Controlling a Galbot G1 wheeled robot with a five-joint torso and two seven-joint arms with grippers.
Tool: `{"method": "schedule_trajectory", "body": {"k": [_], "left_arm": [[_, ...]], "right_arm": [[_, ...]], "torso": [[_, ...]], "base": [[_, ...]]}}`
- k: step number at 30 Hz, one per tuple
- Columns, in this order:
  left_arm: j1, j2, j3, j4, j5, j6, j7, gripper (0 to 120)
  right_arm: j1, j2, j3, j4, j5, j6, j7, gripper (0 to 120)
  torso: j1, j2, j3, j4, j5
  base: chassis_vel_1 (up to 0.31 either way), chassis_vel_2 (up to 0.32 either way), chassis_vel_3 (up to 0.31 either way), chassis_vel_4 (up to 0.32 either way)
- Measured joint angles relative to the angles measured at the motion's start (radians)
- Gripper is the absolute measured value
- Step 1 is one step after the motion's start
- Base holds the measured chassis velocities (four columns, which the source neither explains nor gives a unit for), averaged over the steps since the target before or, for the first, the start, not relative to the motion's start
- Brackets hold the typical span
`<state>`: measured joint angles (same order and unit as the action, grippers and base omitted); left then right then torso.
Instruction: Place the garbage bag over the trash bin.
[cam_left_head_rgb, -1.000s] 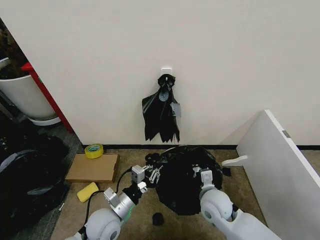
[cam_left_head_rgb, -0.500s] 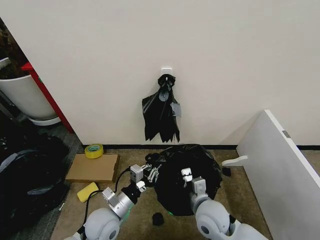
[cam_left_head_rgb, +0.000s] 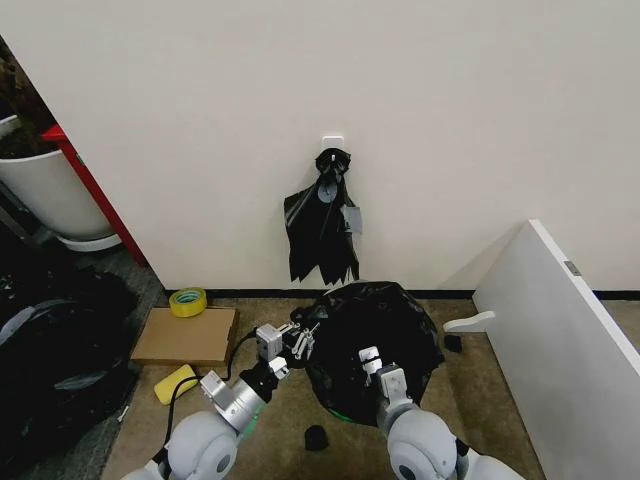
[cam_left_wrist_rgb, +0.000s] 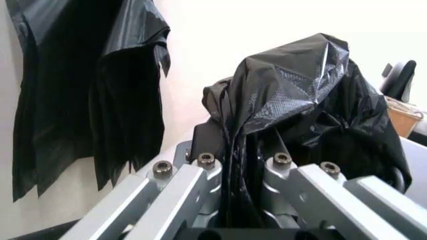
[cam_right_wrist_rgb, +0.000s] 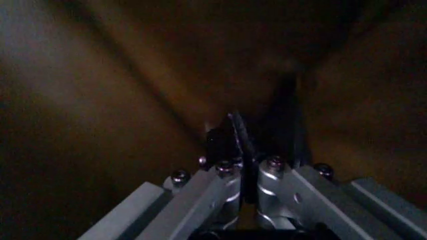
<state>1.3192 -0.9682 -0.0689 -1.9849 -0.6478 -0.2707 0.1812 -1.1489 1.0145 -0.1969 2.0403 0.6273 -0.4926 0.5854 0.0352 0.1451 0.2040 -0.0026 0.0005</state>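
The garbage bag (cam_left_head_rgb: 375, 335) is glossy black and open at the top, on the floor near the wall, draped over the trash bin, which is hidden beneath it. My left gripper (cam_left_head_rgb: 297, 340) is at the bag's left edge. In the left wrist view it (cam_left_wrist_rgb: 243, 167) is shut on a fold of the garbage bag (cam_left_wrist_rgb: 300, 100). My right gripper (cam_left_head_rgb: 372, 363) is at the bag's near side. Its wrist view is dark, and there the right gripper (cam_right_wrist_rgb: 247, 167) pinches a thin strip of black plastic.
A knotted bunch of black plastic (cam_left_head_rgb: 322, 225) hangs on the wall behind the bag. To the left lie a cardboard sheet (cam_left_head_rgb: 186, 335), a yellow tape roll (cam_left_head_rgb: 187, 301), a yellow sponge (cam_left_head_rgb: 175, 383), dark bags (cam_left_head_rgb: 50, 350) and a white planter (cam_left_head_rgb: 50, 195). A white board (cam_left_head_rgb: 560, 350) leans at right.
My right gripper has moved from the bag's right side to its near middle. The bag has shifted a little toward the wall, and the left gripper has risen slightly with it.
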Motion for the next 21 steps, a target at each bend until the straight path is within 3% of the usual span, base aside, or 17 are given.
{"method": "schedule_trajectory", "body": {"k": [11, 21], "left_arm": [[0.001, -0.003, 0.01, 0.002, 0.003, -0.003, 0.01, 5], [0.005, 0.003, 0.01, -0.007, 0.002, -0.012, 0.021, 5]], "right_arm": [[0.029, 0.012, 0.02, -0.032, 0.013, 0.043, -0.064, 0], [0.05, 0.037, 0.006, -0.119, 0.007, 0.018, -0.06, 0]], "torso": [[0.0, 0.0, 0.0, 0.0, 0.0001], [0.0, 0.0, 0.0, 0.0, 0.0001]], "base": [[0.0, 0.0, 0.0, 0.0], [0.0, 0.0, 0.0, 0.0]]}}
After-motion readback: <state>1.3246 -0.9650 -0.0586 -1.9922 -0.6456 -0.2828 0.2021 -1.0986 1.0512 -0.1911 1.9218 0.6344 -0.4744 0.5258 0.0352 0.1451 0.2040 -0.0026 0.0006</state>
